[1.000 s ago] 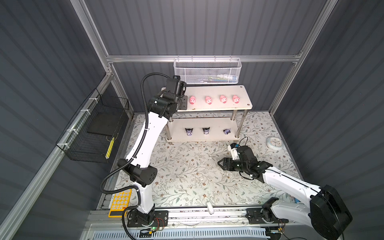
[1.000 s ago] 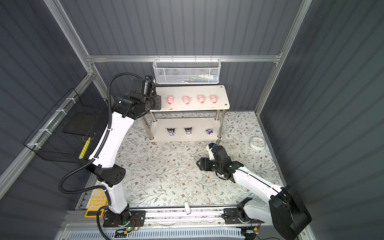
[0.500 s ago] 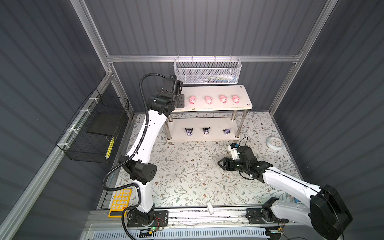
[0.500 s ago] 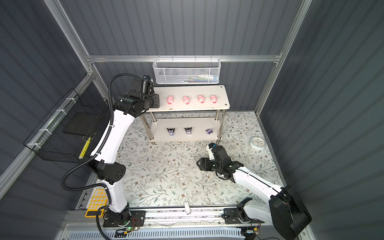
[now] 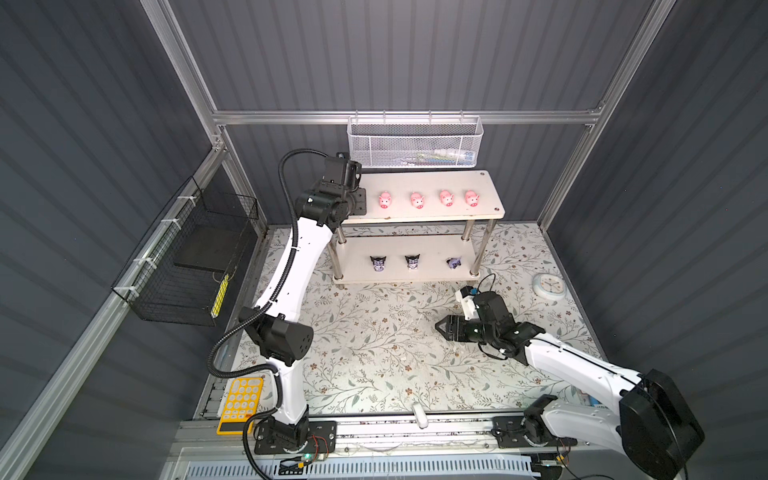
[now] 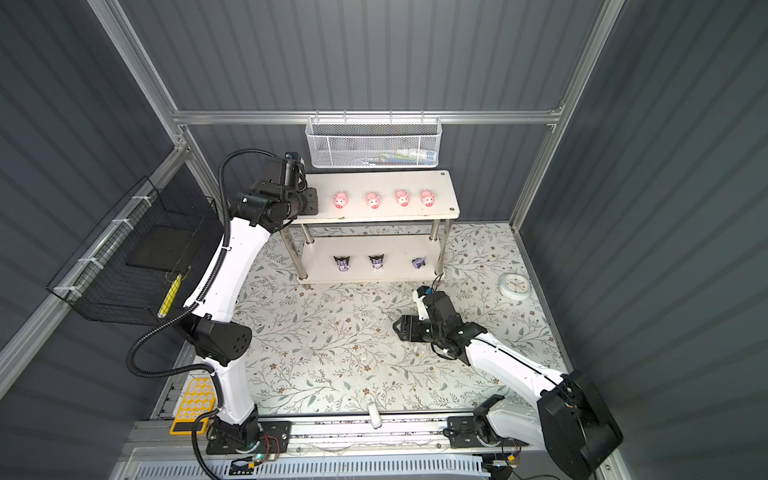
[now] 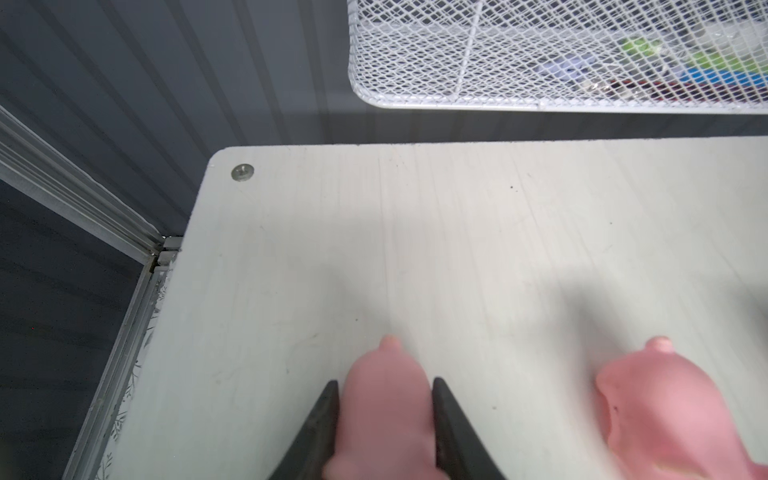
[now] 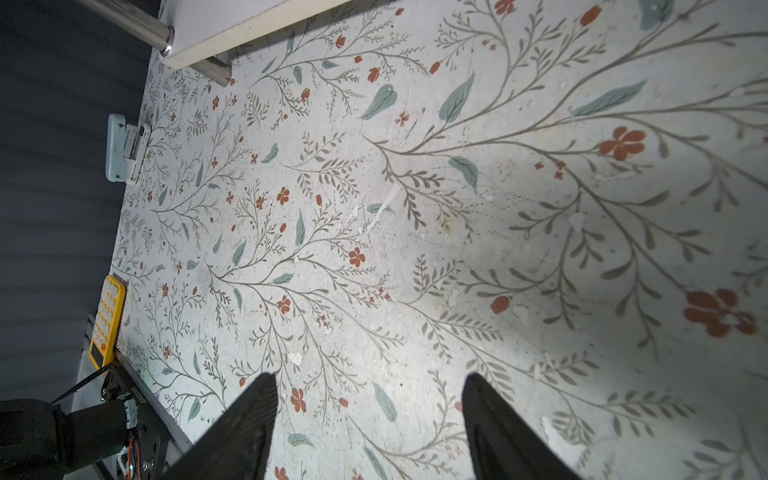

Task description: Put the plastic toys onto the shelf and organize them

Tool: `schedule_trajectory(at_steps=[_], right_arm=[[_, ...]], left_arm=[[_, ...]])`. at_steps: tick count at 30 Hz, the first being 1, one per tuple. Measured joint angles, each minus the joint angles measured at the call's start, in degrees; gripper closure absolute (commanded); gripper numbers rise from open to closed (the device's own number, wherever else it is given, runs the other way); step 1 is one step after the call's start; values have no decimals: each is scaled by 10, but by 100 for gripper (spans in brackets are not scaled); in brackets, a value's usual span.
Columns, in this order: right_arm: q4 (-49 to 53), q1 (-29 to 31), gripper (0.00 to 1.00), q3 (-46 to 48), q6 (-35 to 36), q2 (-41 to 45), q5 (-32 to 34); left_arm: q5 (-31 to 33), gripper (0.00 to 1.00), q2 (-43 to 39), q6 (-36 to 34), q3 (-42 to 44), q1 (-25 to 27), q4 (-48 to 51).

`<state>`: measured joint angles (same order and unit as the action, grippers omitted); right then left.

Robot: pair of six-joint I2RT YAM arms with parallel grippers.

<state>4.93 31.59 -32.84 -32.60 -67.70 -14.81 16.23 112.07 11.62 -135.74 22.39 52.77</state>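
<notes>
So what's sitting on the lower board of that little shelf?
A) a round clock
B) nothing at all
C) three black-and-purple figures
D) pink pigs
C: three black-and-purple figures sit in a row on the lower board of the shelf; the pink pigs are up on its top board.

**Where our cameras sit**

From high above we look steeply down on the whole scene in both top views, sharing the shelf (image 5: 415, 183) and tabletop (image 5: 374, 353); our left wrist camera hugs the shelf's upper board; our right wrist camera skims the tabletop.
</notes>
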Motion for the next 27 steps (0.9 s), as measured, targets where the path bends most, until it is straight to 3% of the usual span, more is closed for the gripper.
schedule_trajectory(at_steps=[6, 14, 21, 27], right_arm=[[-7, 0, 28, 0, 0, -4, 0], [-7, 0, 28, 0, 0, -10, -3], [-6, 0, 28, 0, 0, -10, -2], [-6, 0, 28, 0, 0, 0, -1]], left_arm=[[0, 50, 0, 6, 0, -3, -1], [-29, 30, 0, 16, 0, -4, -12], [-65, 24, -14, 28, 0, -7, -19], [-78, 22, -86, 32, 28, -7, -45]])
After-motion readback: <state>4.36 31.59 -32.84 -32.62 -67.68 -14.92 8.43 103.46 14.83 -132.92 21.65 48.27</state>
